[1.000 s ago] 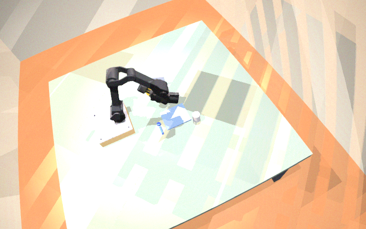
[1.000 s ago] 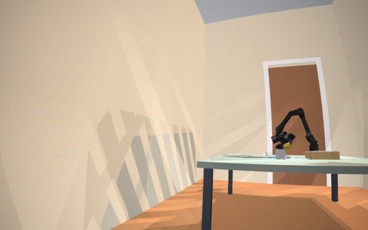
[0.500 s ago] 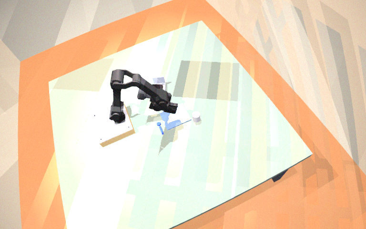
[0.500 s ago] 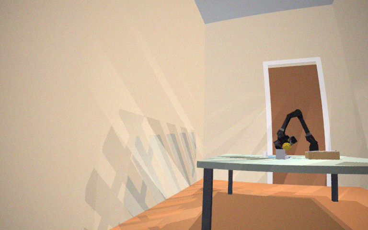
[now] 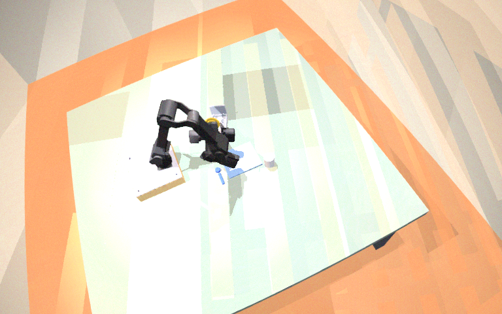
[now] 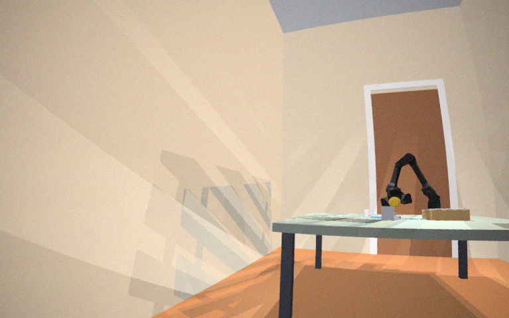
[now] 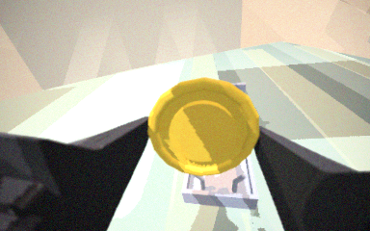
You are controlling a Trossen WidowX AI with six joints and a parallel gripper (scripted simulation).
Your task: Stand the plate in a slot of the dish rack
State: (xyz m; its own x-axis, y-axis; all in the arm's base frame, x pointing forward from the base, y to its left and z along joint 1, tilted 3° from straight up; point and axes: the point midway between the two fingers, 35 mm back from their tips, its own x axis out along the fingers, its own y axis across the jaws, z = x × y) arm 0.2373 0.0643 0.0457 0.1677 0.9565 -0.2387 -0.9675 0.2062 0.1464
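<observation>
Tabletop (image 5: 314, 240) (image 6: 356, 233) (image 7: 120, 96): pale green; its edges lie well out from the dish rack.
Arm (image 5: 167, 110) (image 6: 409, 159): black, bent high, reaching to the dish rack.
Wood-sided block (image 5: 163, 189) (image 6: 446, 214): under the arm's foot, apart from the dish rack.
Flat blue-and-white sheet (image 5: 251, 157) (image 6: 374, 216): near the dish rack, with tabletop between them in the top view.
Dish rack (image 5: 218, 110) (image 6: 388, 212) (image 7: 217, 199): pale grey, with a tall end panel. The wrist view shows us the near rim and two prongs; the exterior view hides the inside behind the panel.
Gripper (image 5: 212, 123) (image 6: 394, 202) (image 7: 201, 126): grasping the plate by opposite edges, at the dish rack.
Plate (image 5: 211, 120) (image 6: 394, 202) (image 7: 204, 130): round, glossy yellow, faceted rim, inner ring; above the dish rack in the exterior view. We see its face whole from the wrist, only a sliver from the top. We cannot tell which slot it lines up with.
Cup (image 5: 269, 161) (image 6: 366, 212): whitish, beyond the sheet from the dish rack.
Blue stick (image 5: 221, 177): round-headed, well apart from the dish rack; we make it out clearly only from the top.
</observation>
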